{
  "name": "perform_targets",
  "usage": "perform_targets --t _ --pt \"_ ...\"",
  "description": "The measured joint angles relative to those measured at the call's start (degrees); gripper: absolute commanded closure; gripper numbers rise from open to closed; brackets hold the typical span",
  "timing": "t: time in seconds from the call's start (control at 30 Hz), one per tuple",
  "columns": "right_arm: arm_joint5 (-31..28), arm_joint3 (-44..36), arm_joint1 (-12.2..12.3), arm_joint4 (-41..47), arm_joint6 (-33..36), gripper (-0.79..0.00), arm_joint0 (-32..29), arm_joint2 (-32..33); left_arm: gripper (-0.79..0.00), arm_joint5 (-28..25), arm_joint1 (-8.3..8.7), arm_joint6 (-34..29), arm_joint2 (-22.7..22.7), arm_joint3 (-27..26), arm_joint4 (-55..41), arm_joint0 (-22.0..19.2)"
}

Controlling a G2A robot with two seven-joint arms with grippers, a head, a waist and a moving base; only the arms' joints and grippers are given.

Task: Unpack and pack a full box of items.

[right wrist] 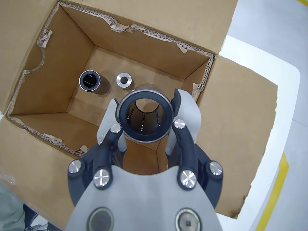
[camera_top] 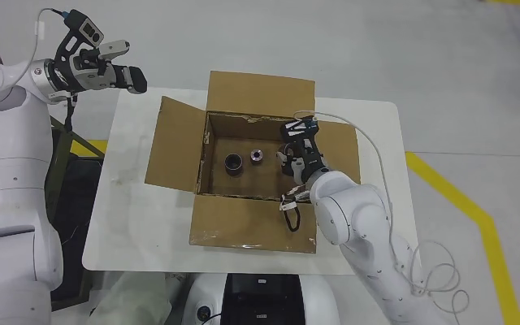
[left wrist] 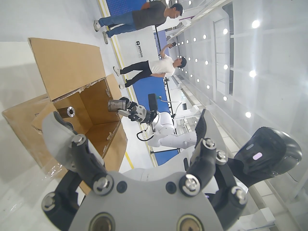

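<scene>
My right end effector clamped on bearing, upright above box, likely to clear walls; left end effector apart, parked upper left, out of way.

1 open cardboard box, 2 dark-rimmed metal sleeves, 1 small silver ring, 1 white table.

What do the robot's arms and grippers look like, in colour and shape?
The left arm and right arm have smooth white shells; a thin white cable follows the right one. The left gripper and right gripper have grey plates, black links, silver screws and pale fingers.
</scene>
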Motion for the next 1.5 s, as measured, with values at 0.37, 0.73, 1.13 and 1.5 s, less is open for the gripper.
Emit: perform_targets --t 0.37,0.73,1.13,1.5 --pt "0.0 0.0 0.0 0.0 0.0 0.000 0.0 0.0 -0.785 0.0 0.00 0.0 0.0 0.0 0.0 0.0" --pt "0.1 -4.2 0.3 1.8 -2.3 0.000 -4.0 3.3 -0.785 0.0 0.00 0.0 0.0 0.0 0.0 0.0" --pt "-0.6 -12.5 1.8 5.8 -2.1 0.000 -13.1 19.3 -0.785 0.0 0.00 0.0 0.0 0.0 0.0 0.0" --pt "0.7 -7.5 2.2 12.8 -7.1 0.000 -14.9 31.2 -0.785 0.0 0.00 0.0 0.0 0.0 0.0 0.0"
